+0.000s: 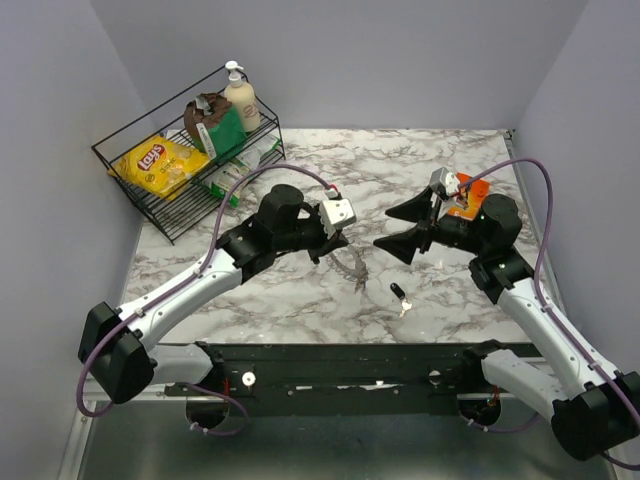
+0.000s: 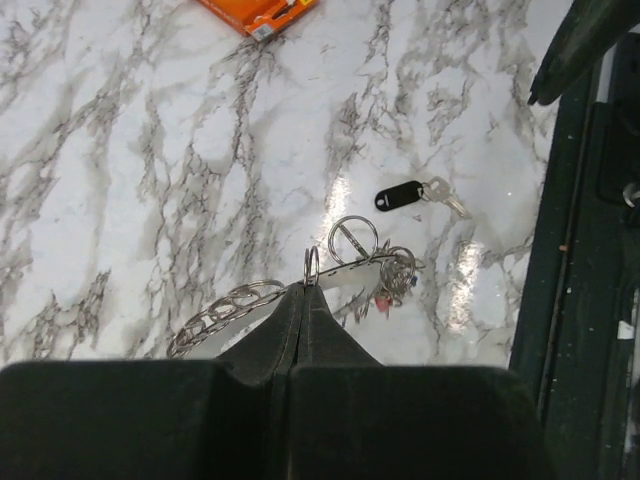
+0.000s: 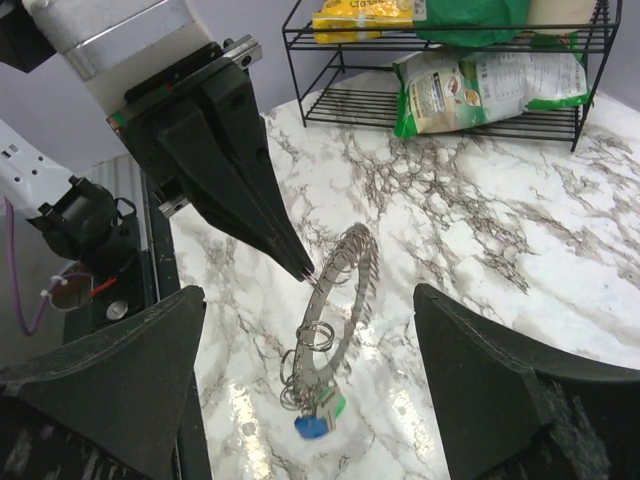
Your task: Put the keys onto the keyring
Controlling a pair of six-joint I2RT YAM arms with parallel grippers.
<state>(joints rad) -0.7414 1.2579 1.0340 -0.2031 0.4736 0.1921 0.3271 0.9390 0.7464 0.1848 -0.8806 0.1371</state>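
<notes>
Your left hand (image 3: pixel 300 262) is clenched on the keyring (image 1: pixel 352 268) and holds it edge-up over the tabletop (image 1: pixel 300 295). The blue key (image 3: pixel 312 426) dangles from its low end. Your right hand (image 1: pixel 405 228) is released, jaws wide, facing the ring. The black key (image 2: pixel 398 195) lies apart on the tabletop.

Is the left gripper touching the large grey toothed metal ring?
Touching. The right wrist view shows the left gripper shut, its tips pinched on the rim of the grey toothed ring, with no gap between them.
</notes>
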